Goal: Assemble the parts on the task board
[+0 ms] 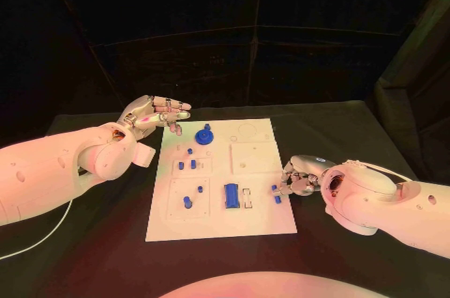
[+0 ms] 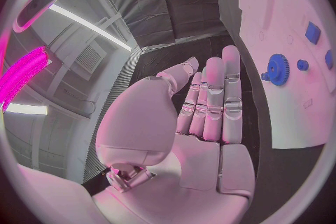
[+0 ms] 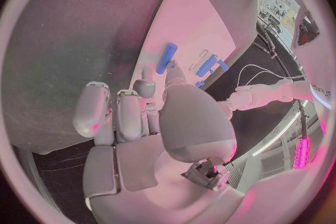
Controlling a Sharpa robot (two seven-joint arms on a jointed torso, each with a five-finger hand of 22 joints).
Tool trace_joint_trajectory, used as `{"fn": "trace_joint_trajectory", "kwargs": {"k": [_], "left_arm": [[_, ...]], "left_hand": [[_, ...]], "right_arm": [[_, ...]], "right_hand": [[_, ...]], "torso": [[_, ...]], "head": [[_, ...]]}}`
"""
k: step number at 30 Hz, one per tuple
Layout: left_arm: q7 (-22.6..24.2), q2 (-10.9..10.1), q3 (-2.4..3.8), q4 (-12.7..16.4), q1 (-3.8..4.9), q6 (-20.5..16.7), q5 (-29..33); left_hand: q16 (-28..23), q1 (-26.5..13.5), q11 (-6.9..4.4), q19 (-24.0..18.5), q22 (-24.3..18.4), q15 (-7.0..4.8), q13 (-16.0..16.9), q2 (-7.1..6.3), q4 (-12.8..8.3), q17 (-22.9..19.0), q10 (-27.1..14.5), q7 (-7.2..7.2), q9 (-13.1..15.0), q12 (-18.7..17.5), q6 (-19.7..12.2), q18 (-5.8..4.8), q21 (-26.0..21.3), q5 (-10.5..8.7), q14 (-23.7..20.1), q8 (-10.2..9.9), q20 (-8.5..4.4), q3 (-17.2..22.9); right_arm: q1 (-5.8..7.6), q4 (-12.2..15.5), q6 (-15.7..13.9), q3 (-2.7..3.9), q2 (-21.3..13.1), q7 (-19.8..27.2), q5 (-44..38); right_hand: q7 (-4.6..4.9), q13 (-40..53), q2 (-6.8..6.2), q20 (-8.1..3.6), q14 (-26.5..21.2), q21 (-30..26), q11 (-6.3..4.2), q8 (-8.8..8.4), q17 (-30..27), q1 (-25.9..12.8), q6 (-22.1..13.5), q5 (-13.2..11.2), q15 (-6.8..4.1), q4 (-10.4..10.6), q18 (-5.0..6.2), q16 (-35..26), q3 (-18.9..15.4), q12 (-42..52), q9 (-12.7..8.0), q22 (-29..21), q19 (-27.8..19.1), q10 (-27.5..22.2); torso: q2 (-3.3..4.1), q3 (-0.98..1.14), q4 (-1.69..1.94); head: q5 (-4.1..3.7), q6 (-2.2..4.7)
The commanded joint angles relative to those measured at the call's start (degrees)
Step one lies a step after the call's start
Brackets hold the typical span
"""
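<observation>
Head view: my right hand (image 1: 302, 176) reaches for a small blue part (image 1: 276, 189) at the task board (image 1: 263, 226) edge; it may slip. Left hand (image 1: 156, 115) spread, empty.

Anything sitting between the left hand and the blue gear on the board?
Nothing. In the head view the left hand hovers off the task board's far left corner, and bare white plate runs from there to the blue gear. The left wrist view agrees.
</observation>
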Motion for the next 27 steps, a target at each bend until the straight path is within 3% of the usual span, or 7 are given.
{"fn": "trace_joint_trajectory", "kwargs": {"k": [1, 10, 21, 27], "left_arm": [[0.4, -0.02, 0.03, 0.1, 0.06, 0.67, 0.14], [0.34, -0.04, 0.03, 0.02, 0.06, 0.75, 0.14], [0.28, -0.07, 0.03, -0.03, 0.06, 0.8, 0.14], [0.14, -0.09, 0.03, -0.06, 0.06, 0.89, 0.14]], "left_hand": [[0.19, -0.04, 0.04, 0.12, -0.06, -0.02, -0.08, 0.4, -0.35, -0.05, -0.37, 0.07, 0.01, 0.4, -0.26, 0.8, -0.37, 0.03, -0.33, 0.27, 0.33, 0.03], [0.19, -0.04, 0.04, 0.12, -0.06, -0.02, -0.08, 0.4, -0.35, -0.05, -0.37, 0.07, 0.01, 0.4, -0.26, 0.8, -0.37, 0.03, -0.33, 0.27, 0.33, 0.03], [0.19, -0.04, 0.04, 0.12, -0.06, -0.02, -0.08, 0.4, -0.35, -0.05, -0.37, 0.07, 0.01, 0.4, -0.26, 0.8, -0.37, 0.03, -0.33, 0.27, 0.33, 0.03], [0.19, -0.04, 0.04, 0.12, -0.06, -0.02, -0.08, 0.4, -0.35, -0.05, -0.37, 0.07, 0.01, 0.4, -0.26, 0.8, -0.37, 0.03, -0.33, 0.27, 0.33, 0.03]], "right_arm": [[0.02, -0.18, 2.48, -0.02, 0.4, -1.52, -4.29], [-0.33, -0.29, 7.07, -0.03, 2.22, -1.55, -11.36], [-0.67, -0.34, 10.03, -0.04, 3.08, -2.35, -14.46], [-0.7, -0.49, 14.15, -0.05, 3.27, -3.26, -17.65]], "right_hand": [[-0.02, -0.02, 0.3, -0.06, 2.13, -0.28, -0.19, -0.26, -0.1, 1.12, 0.56, 0.18, 0.07, -0.63, -0.57, -0.31, 0.01, -0.31, 0.13, -0.08, -0.45, -0.4], [-0.01, 0.13, -0.5, -0.04, 2.13, -0.19, -0.19, -0.49, -0.13, 2.32, 0.73, 0.15, 0.06, -1.86, -0.66, -0.42, -0.58, -0.4, 0.37, 0.3, -0.35, -0.41], [-0.01, -0.13, -0.04, -0.08, 2.07, -0.41, -0.23, -0.75, -0.41, 3.92, 0.84, 0.41, 0.04, -3.06, -0.61, -0.67, -0.29, -0.87, 0.55, 0.03, -0.47, -0.67], [0.41, -1.72, -0.38, 0.08, 1.65, -1.39, 0.11, -1.58, -1.83, 5.4, 0.02, -0.92, 0.29, -4.53, -0.39, -1.78, -0.08, -2.73, 0.55, -1.39, -1.15, -2.08]], "torso": [[0.0, -0.02, -0.04], [-0.01, -0.02, -0.01], [-0.02, -0.05, -0.02], [-0.02, -0.03, 0.03]], "head": [[0.02, -0.11], [-0.01, -0.18], [0.03, -0.44], [0.07, -0.56]]}}
